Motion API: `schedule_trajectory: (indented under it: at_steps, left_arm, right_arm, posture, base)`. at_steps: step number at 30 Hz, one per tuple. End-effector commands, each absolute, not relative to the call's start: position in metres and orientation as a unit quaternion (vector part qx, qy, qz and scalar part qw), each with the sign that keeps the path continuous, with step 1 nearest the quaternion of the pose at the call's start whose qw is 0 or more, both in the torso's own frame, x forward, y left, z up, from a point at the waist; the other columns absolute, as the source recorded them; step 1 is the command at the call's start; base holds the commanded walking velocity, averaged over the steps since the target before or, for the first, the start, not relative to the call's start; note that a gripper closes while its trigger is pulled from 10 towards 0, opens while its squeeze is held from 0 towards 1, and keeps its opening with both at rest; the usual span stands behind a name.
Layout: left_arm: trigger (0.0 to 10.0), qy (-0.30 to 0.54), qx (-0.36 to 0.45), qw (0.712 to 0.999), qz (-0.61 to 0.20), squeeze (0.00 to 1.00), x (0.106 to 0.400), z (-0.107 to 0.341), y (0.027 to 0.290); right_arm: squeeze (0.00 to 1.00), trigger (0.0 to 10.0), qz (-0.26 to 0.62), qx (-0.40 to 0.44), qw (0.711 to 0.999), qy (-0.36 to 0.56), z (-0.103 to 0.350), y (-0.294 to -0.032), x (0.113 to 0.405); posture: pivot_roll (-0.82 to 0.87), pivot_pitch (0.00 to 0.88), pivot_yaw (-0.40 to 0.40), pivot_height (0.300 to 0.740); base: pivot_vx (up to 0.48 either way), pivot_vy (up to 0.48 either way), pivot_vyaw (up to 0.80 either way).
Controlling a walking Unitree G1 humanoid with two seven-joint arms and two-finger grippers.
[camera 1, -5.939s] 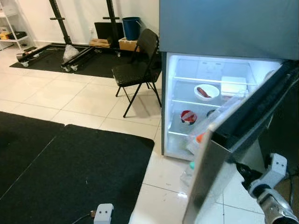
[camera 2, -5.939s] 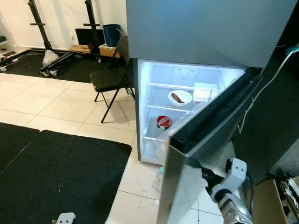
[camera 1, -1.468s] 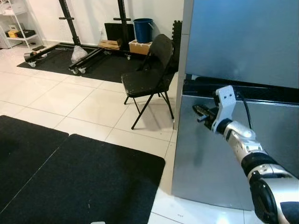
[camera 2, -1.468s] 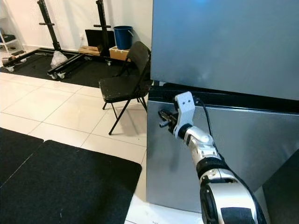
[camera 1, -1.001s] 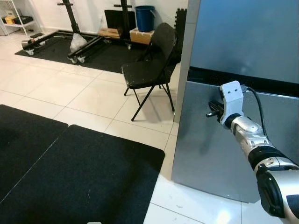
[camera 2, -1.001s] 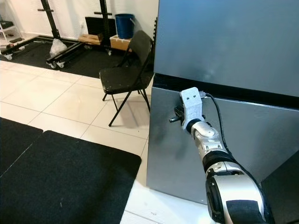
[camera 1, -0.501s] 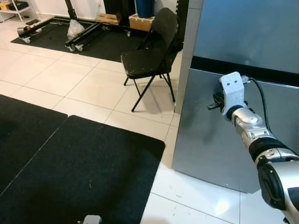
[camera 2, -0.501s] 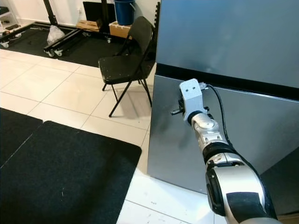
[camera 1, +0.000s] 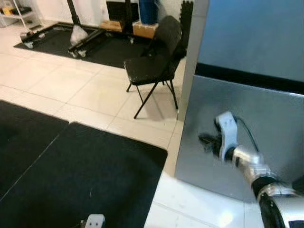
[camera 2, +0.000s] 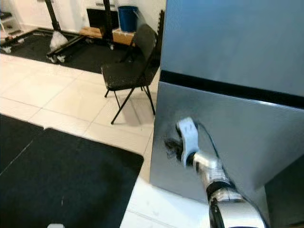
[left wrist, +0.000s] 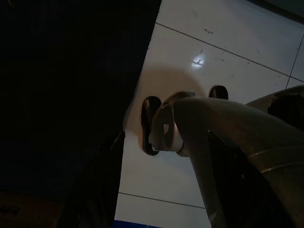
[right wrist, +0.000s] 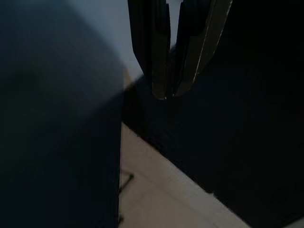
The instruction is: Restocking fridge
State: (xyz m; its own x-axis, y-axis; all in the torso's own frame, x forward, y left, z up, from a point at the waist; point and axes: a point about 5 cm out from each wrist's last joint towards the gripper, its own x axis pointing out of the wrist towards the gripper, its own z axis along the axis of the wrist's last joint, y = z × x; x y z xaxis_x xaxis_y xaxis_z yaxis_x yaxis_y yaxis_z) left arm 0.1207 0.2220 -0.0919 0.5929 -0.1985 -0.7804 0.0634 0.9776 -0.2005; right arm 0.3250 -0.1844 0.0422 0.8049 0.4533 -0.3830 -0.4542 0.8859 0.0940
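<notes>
the tall grey steel fridge (camera 1: 247,61) stands shut, both doors closed. the right gripper (camera 2: 172,145) is held out right at the lower door's front, near its hinge-free edge, jaws pressed narrow together with nothing between them. a black folding chair (camera 1: 154,64) stands on the pale tiled floor (camera 1: 71,90) beyond the jaws.

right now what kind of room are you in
Probably a tiled multipurpose room, part kitchen corner, part home gym or lab. A steel two-door fridge stands shut beside a black folding chair, with black floor mats and a wheeled black metal rack behind.
</notes>
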Motion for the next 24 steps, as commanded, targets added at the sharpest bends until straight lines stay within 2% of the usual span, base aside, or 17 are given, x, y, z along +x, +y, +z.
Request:
schedule_trajectory:
  at_steps: [1,2,4,5,6,7,8,11,12,13,17,24]
  left_arm:
    - [10.0,0.462,-0.079,0.88,-0.071,0.0,0.117,-0.096,0.215]
    - [10.0,0.466,-0.081,0.879,-0.066,0.0,0.116,-0.097,0.214]
    - [10.0,0.466,-0.081,0.879,-0.066,0.0,0.116,-0.097,0.214]
    - [10.0,0.468,-0.082,0.877,-0.063,0.0,0.116,-0.098,0.212]
    - [10.0,0.468,-0.082,0.877,-0.063,0.0,0.116,-0.098,0.212]
    - [10.0,0.475,-0.086,0.874,-0.06,0.0,0.118,-0.099,0.206]
    - [10.0,0.475,-0.086,0.874,-0.06,0.0,0.118,-0.099,0.206]
    - [10.0,0.482,-0.089,0.87,-0.058,0.0,0.118,-0.101,0.2]
    - [10.0,0.482,-0.089,0.87,-0.058,0.0,0.118,-0.101,0.2]
    - [10.0,0.486,-0.091,0.867,-0.055,0.0,0.119,-0.102,0.199]
    - [10.0,0.489,-0.089,0.866,-0.053,0.0,0.122,-0.102,0.198]
    - [10.0,0.483,-0.082,0.87,-0.055,0.0,0.132,-0.099,0.193]
  right_arm:
    - [0.0,10.0,0.186,0.01,0.942,0.279,0.004,-0.194,0.294]
    - [0.0,10.0,0.154,0.011,0.935,0.32,-0.017,-0.2,0.273]
    - [0.0,10.0,0.154,0.011,0.935,0.32,-0.017,-0.2,0.273]
    - [0.0,10.0,0.134,0.009,0.928,0.347,-0.03,-0.204,0.257]
    - [0.0,10.0,0.134,0.009,0.928,0.347,-0.03,-0.204,0.257]
    - [0.0,10.0,0.062,0.026,0.904,0.421,-0.061,-0.222,0.21]
    - [0.0,10.0,0.062,0.026,0.904,0.421,-0.061,-0.222,0.21]
    - [0.0,10.0,0.005,0.037,0.873,0.487,-0.083,-0.236,0.161]
    - [0.0,10.0,0.005,0.037,0.873,0.487,-0.083,-0.236,0.161]
    - [0.0,10.0,-0.005,0.033,0.858,0.512,-0.091,-0.239,0.139]
    - [0.0,10.0,-0.021,0.033,0.851,0.524,-0.094,-0.243,0.127]
    - [0.0,10.0,-0.037,0.026,0.853,0.52,-0.093,-0.246,0.129]
  posture:
    - [0.06,0.0,-0.034,0.74]
    - [0.06,0.0,-0.036,0.74]
    - [0.06,0.0,-0.036,0.74]
    - [0.06,0.0,-0.036,0.74]
    - [0.06,0.0,-0.036,0.74]
    - [0.05,0.0,-0.038,0.74]
    - [0.05,0.0,-0.038,0.74]
    - [0.04,0.0,-0.036,0.74]
    - [0.04,0.0,-0.036,0.74]
    - [0.03,0.0,-0.034,0.74]
    - [0.01,0.0,-0.033,0.74]
    - [0.0,0.0,-0.036,0.74]
  base:
    - [0.0,0.0,0.0]
    - [0.0,0.0,0.0]
    - [0.0,0.0,0.0]
    - [0.0,0.0,0.0]
    - [0.0,0.0,0.0]
    - [0.0,0.0,0.0]
    - [0.0,0.0,0.0]
    - [0.0,0.0,0.0]
    - [0.0,0.0,0.0]
    - [0.0,0.0,0.0]
    - [0.0,0.0,0.0]
    - [0.0,0.0,0.0]
